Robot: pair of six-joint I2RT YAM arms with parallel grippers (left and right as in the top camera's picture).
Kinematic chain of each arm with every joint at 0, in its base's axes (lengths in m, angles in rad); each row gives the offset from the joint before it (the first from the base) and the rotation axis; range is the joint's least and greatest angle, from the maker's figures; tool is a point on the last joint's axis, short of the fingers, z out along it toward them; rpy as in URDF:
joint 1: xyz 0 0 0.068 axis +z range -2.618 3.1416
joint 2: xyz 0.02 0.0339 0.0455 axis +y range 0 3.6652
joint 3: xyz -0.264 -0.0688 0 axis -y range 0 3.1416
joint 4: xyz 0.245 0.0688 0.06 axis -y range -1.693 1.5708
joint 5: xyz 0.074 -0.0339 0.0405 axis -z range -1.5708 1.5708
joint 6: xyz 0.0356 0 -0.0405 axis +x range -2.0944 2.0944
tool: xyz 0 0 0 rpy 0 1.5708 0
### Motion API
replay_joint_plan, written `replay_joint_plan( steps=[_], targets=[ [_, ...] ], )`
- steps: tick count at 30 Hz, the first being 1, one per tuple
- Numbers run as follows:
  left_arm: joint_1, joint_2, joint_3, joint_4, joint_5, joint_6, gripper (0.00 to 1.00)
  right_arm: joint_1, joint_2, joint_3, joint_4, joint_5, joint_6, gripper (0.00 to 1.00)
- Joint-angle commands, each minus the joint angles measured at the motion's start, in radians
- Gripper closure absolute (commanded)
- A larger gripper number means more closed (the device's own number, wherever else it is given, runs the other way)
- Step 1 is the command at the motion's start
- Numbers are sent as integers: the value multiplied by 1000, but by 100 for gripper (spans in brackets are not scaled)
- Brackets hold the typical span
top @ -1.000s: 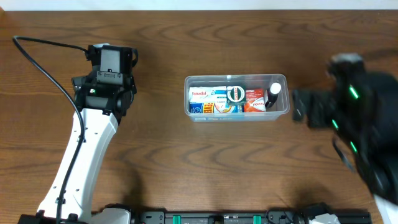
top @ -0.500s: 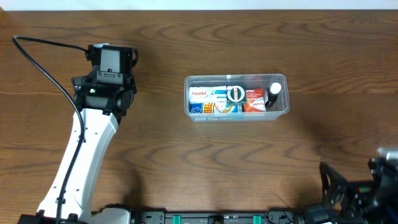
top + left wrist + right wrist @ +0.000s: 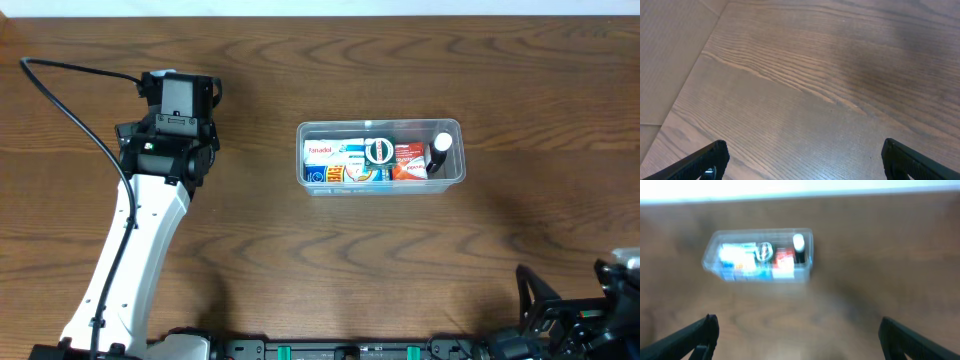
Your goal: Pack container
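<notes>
- Overhead: the clear container (image 3: 340, 124) stands on the brown wooden worktop (image 3: 330, 260), a little right of centre, with its long side running left to right.
- Small boxes are packed side by side in it: a white-and-red box (image 3: 319, 150) at the left end, blue-printed boxes (image 3: 350, 170) next to it, and a red box (image 3: 408, 160) further right.
- A round lid (image 3: 379, 151) lies on top near the middle. A dark bottle with a white cap (image 3: 441, 148) stands at the right end.
- The white left arm (image 3: 140, 240) reaches from the near edge up to the far left, and its black head is well apart from the container. A black cable (image 3: 70, 100) curves along beside it.
- The dark right arm (image 3: 590, 320) is in the lower right corner, partly cut off by the frame and well apart from the container.
- Left wrist: the left tool (image 3: 805, 162) has its two dark fingertips at the bottom corners. They are spread wide, with only bare wood grain between them.
- Right wrist: the picture is blurred. The right tool (image 3: 800, 340) is also spread wide and grips nothing.
- The container sits in the upper left of this view, well ahead of the fingertips, with the white cap and red box at its right end.
</notes>
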Motion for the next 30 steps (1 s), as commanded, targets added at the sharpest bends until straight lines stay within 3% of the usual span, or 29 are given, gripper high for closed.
replay_joint_plan(
  steps=[1,16,30],
  targets=[
    [4,1,7,0,-22,-2,2,-14,-104,-85,92,-4,6,1],
    [4,1,7,0,-22,-2,2,-55,-513,-682,655,-28,6,1],
    [4,2,7,0,-22,-2,2,-68,-523,-1249,1483,-77,7,1]
  ],
)
